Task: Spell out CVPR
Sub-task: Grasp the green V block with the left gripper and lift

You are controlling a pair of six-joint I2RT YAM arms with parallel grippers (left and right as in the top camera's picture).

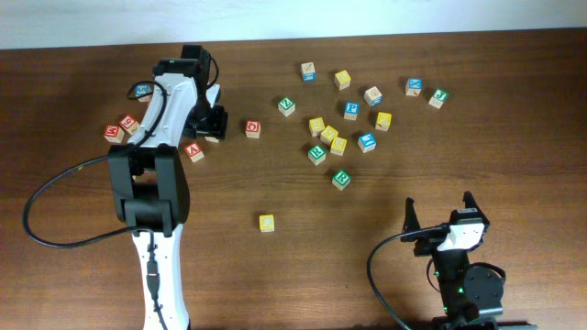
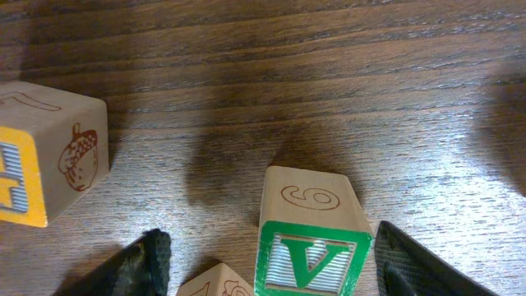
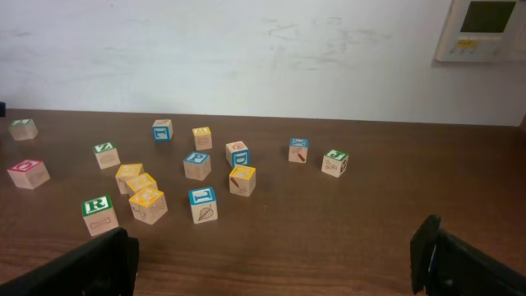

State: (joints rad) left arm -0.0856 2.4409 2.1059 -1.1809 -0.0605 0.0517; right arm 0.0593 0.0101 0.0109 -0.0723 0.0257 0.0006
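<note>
Left gripper [image 2: 275, 267]: fingers apart, straddling the V block [image 2: 308, 238]. The block sits off-centre between them, close against one finger [image 2: 407, 271], with a gap to the other; contact cannot be confirmed. A second block [image 2: 215, 284] pokes a corner into that gap. Judgement: closing should capture the V, but may pinch the neighbour too. The V is a cube, so no long axis applies. Right gripper [image 3: 275, 263]: fingers apart, empty, well away from the V. The left arm is nearer.
</note>
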